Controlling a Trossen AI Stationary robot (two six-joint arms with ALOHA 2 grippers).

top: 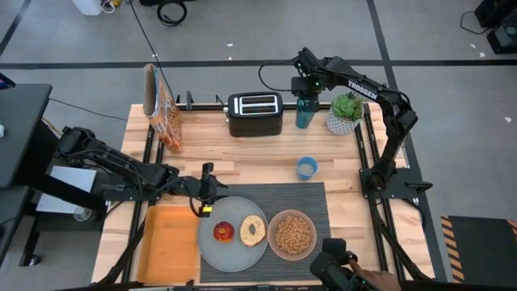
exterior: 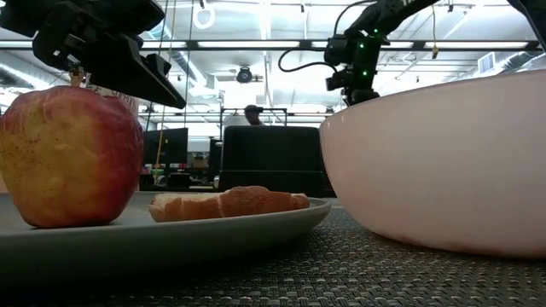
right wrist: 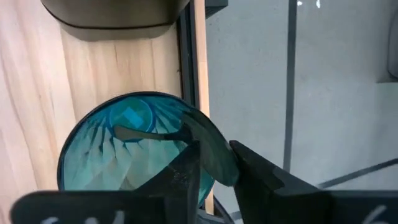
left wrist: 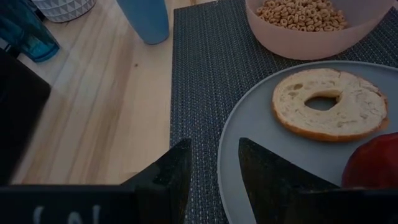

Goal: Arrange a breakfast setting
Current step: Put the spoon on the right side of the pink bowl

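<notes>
The dark grey placemat (top: pixel 303 198) lies at the table's near middle. On it sit the pale grey plate (top: pixel 212 252), holding the red apple (top: pixel 224 233) and the bagel (top: pixel 253 231), and the pink bowl (top: pixel 292 234) of tan cereal. My left gripper (top: pixel 205 200) hovers open over the plate's far left rim (left wrist: pixel 231 155), touching nothing. My right gripper (top: pixel 304 87) is at the far edge, over a teal glass (top: pixel 304 113). It is closing on a grey spoon (right wrist: pixel 146 133) that stands in the glass. My right gripper has the spoon's upper end (right wrist: pixel 211 152) between its two fingers, at the glass's rim. The fingers come from above, pointing down. The rest of the spoon slants down inside the glass. The fingers hide whether they touch it yet.
A black toaster (top: pixel 254 113) and a potted plant (top: pixel 346 113) flank the teal glass. A blue cup (top: pixel 306 167) stands just beyond the placemat. A cereal box (top: pixel 161 109) stands at the far left, and an orange tray (top: pixel 168 242) lies left of the plate. A person's hand (top: pixel 376 279) shows at the near edge.
</notes>
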